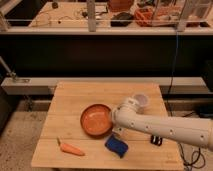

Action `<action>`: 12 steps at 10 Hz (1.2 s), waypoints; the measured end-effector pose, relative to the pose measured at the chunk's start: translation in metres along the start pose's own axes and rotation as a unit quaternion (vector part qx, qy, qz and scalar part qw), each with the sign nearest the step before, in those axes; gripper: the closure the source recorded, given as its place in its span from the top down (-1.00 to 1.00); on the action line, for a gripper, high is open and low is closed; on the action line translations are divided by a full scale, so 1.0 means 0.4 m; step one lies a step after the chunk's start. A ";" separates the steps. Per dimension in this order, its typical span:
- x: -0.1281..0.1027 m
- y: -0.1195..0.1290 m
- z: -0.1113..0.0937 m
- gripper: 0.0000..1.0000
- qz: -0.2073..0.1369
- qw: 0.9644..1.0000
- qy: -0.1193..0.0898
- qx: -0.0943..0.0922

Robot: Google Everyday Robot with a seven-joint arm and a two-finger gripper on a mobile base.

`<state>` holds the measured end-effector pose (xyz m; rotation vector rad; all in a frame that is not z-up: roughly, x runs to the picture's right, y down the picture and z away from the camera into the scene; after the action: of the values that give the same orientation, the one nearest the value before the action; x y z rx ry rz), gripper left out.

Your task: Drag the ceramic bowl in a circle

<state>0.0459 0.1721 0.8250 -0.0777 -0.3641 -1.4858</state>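
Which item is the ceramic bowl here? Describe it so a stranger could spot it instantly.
On the wooden table, look near the middle, right beside the white arm's gripper. The ceramic bowl is the wide, shallow orange dish, far broader than the white cup nearby.

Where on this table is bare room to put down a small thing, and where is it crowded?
Free: the back strip of the table behind the ceramic bowl, and the left side behind the carrot. Crowded: the middle to the right, where the gripper sits at the bowl's right rim, with the blue sponge, white cup and arm close by.
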 end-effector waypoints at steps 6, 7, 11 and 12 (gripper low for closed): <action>-0.030 -0.273 0.042 -1.00 -0.109 0.994 -0.022 0.013; -0.012 -0.341 0.062 -1.00 -0.126 0.992 -0.021 0.022; 0.108 -0.417 0.119 -1.00 -0.122 0.992 -0.001 0.026; 0.123 -0.410 0.121 -1.00 -0.111 0.994 0.004 0.023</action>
<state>-0.1219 0.1229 0.8566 0.0066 -0.4111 -1.6951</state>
